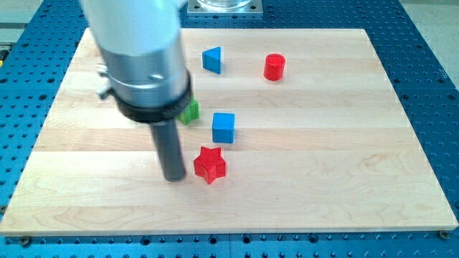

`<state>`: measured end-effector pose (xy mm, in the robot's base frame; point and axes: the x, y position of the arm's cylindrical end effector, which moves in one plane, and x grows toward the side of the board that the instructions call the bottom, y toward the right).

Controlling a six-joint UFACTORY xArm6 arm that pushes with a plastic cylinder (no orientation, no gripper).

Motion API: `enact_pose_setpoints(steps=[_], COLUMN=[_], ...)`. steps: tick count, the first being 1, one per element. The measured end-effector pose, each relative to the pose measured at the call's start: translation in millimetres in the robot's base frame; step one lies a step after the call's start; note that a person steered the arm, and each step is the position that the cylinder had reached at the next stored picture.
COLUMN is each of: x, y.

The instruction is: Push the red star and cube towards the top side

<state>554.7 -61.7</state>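
Pale wood tabletop (323,143) lies on a blue perforated base (430,86). My tip (174,178) stands just left of the red star (209,165); there is no hand. The blue cube (224,127) is just above the star. Near the top: blue triangular block (212,59), red cylinder (274,67). A green block (190,112) is half hidden behind the arm.

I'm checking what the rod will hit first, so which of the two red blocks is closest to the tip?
The red star, just to the view's right of my tip. The other red block, the red cylinder, stands far off near the view's top.
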Motion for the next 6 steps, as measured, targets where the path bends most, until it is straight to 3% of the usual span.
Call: enact_pose_setpoints(steps=[1, 2, 3, 4, 5, 6], x=[11.5, -35.4, -25.1, 17.7, -24.3, -30.5], y=[42.7, 89.7, 115.7, 69.9, 71.1, 62.7])
